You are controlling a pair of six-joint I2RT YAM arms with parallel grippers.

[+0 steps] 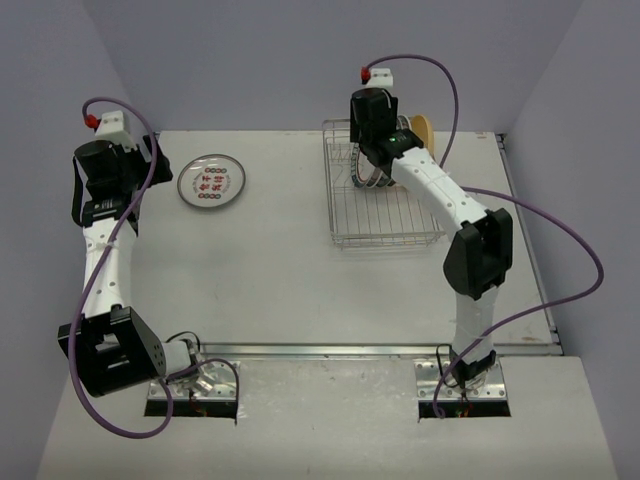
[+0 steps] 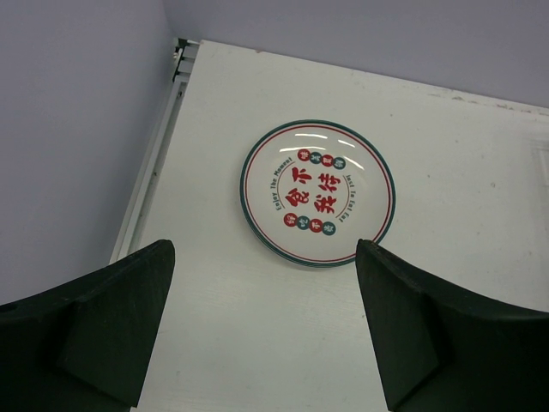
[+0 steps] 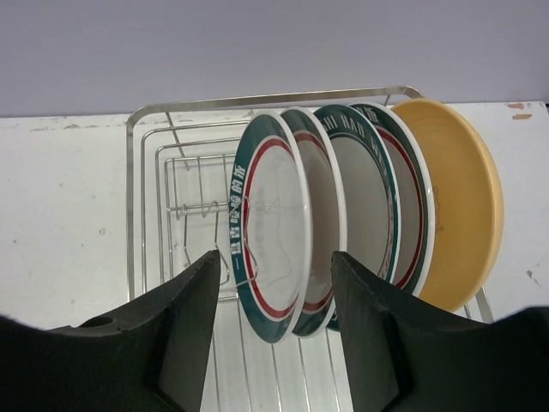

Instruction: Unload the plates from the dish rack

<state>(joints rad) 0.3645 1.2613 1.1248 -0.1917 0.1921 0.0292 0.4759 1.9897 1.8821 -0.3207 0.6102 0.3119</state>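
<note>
So the dish rack (image 1: 385, 200) sits on the right side of the tabletop (image 1: 290, 280), with a row of patterned plates (image 3: 364, 197) standing on edge in it and the tan-yellow plate (image 3: 459, 202) at the far end of the row. The right gripper (image 3: 274, 283) is about half open, and the front plate (image 3: 270, 232) has its lower rim right in the gap; can't tell if it's touching. Over on the left, the red-character plate (image 2: 317, 193) lies flat on the tabletop. The left gripper (image 2: 262, 275) hangs above the tabletop with its jaws apart, just short of that plate.
</note>
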